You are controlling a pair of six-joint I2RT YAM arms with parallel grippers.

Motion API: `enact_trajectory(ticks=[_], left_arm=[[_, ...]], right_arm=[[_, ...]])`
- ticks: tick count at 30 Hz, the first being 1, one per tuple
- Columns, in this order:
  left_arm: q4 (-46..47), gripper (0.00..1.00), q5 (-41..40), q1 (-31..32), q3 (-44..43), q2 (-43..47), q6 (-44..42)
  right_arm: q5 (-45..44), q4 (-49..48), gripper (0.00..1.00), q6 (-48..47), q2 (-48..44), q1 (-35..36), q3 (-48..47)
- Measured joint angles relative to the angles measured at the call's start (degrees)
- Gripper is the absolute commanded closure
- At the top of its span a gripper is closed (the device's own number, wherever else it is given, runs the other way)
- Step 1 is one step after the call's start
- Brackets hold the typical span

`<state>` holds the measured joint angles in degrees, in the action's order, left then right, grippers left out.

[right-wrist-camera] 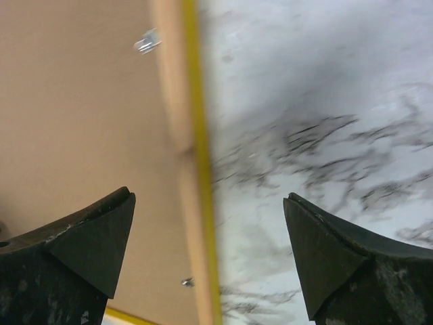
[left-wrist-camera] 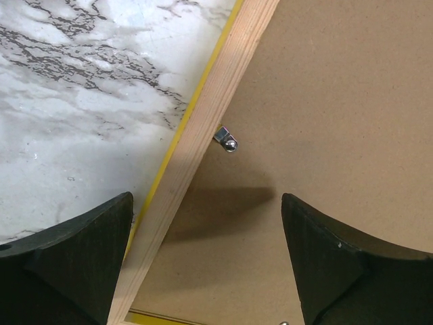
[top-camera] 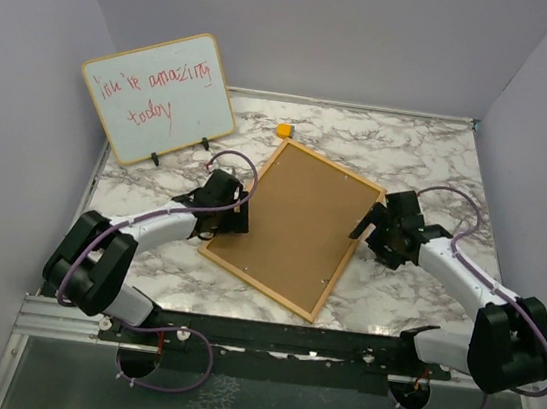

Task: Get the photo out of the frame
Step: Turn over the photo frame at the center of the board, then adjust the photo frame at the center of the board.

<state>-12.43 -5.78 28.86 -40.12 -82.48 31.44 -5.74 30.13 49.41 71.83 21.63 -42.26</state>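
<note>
Brown backboard up, the yellow-edged frame lies askew at the middle of the marble bench. The left gripper hovers over its 9 o'clock edge and the right gripper over its 3 o'clock edge, both with jaws spread wide, grasping nothing. A whiteboard stands at 10 o'clock, a small yellow object at 12.
</note>
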Motion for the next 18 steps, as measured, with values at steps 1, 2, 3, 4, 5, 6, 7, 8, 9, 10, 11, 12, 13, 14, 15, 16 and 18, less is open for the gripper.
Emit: enact_trajectory(ticks=[1, 2, 3, 4, 5, 6, 7, 8, 9, 10, 11, 12, 13, 14, 15, 16, 18], left_arm=[[0.2, 0.13, 0.0, 0.1, 0.1, 0.0, 0.0], [0.3, 0.13, 0.0, 0.2, 0.2, 0.1, 0.0], [0.5, 0.13, 0.0, 0.3, 0.3, 0.2, 0.1], [0.7, 0.14, 0.0, 0.4, 0.5, 0.3, 0.3], [0.9, 0.15, 0.0, 0.7, 0.7, 0.5, 0.3], [1.1, 0.16, -0.1, 0.9, 1.0, 0.7, 0.5], [1.3, 0.17, -0.1, 1.2, 1.3, 0.9, 0.6], [1.5, 0.19, -0.2, 1.7, 1.7, 1.3, 0.9], [1.7, 0.20, -0.3, 2.1, 2.0, 1.5, 1.3], [1.9, 0.20, -0.3, 2.5, 2.3, 1.8, 1.7], [2.1, 0.20, -0.3, 2.9, 2.6, 2.1, 2.1], [2.2, 0.20, -0.3, 3.4, 2.9, 2.4, 2.4], [2.3, 0.20, -0.4, 4.4, 3.3, 2.7, 2.9], [2.5, 0.21, -0.5, 5.2, 3.5, 3.0, 3.2], [2.5, 0.21, -0.5, 6.1, 3.7, 3.2, 3.5], [2.5, 0.21, -0.9, 7.2, 4.0, 3.6, 3.7], [2.6, 0.21, -1.8, 8.7, 5.0, 4.6, 4.6]], right_arm=[[2.3, -1.7, 0.05, -0.6, 0.6, -2.4, 1.4], [4.5, -3.4, 0.05, -1.4, 1.2, -5.0, 3.1], [6.2, -4.4, 0.05, -2.0, 1.7, -6.3, 4.2], [7.8, -5.2, 0.05, -2.6, 2.3, -6.8, 4.9], [8.9, -5.7, 0.05, -3.0, 2.7, -6.8, 5.2], [9.8, -6.6, 0.05, -3.4, 3.4, -6.8, 5.2], [10.6, -7.9, 0.05, -4.0, 4.2, -6.8, 5.2], [11.3, -8.6, 0.05, -4.5, 4.9, -6.8, 4.8], [11.9, -9.2, 0.05, -4.9, 5.6, -6.8, 4.5], [12.7, -9.7, 0.06, -5.6, 6.5, -6.8, 3.9], [13.4, -10.4, 0.06, -6.1, 7.5, -6.8, 3.2], [14.3, -11.2, 0.06, -6.6, 8.5, -6.8, 2.7], [15.3, -12.1, 0.06, -7.2, 9.5, -6.8, 2.1], [16.0, -12.7, 0.06, -7.6, 10.2, -6.8, 1.7], [16.3, -12.9, 0.06, -8.0, 10.7, -6.8, 1.4], [16.4, -13.0, 0.06, -8.5, 11.1, -6.8, 1.0], [16.6, -13.4, 0.06, -9.3, 11.8, -7.1, 0.5]])
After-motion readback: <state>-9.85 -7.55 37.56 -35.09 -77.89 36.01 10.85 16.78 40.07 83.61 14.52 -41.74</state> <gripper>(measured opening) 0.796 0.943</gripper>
